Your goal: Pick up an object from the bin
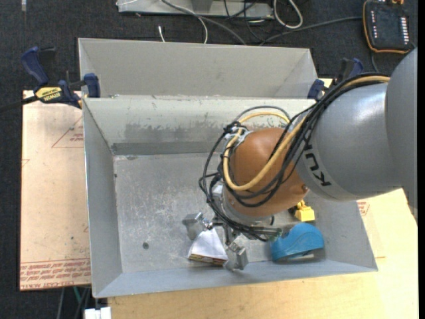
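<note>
My gripper (pixel 216 240) is low over the bin's front middle, under the arm's orange cover. Its two grey fingertips (pixel 194 226) stand apart, one at the left and one at the right front. Between them lies a small white packet with a brown lower edge (pixel 208 248), resting on the bin floor close to the front wall. The fingers straddle it, and the gripper is open. A blue rounded thing like a tape dispenser (pixel 297 242) lies just to the right. A small yellow piece (pixel 304 212) sits behind it.
The arm and its cables cover the bin's right middle. The grey floor at the left and back of the bin is bare metal with scuffs. The front wall rises just in front of the white packet.
</note>
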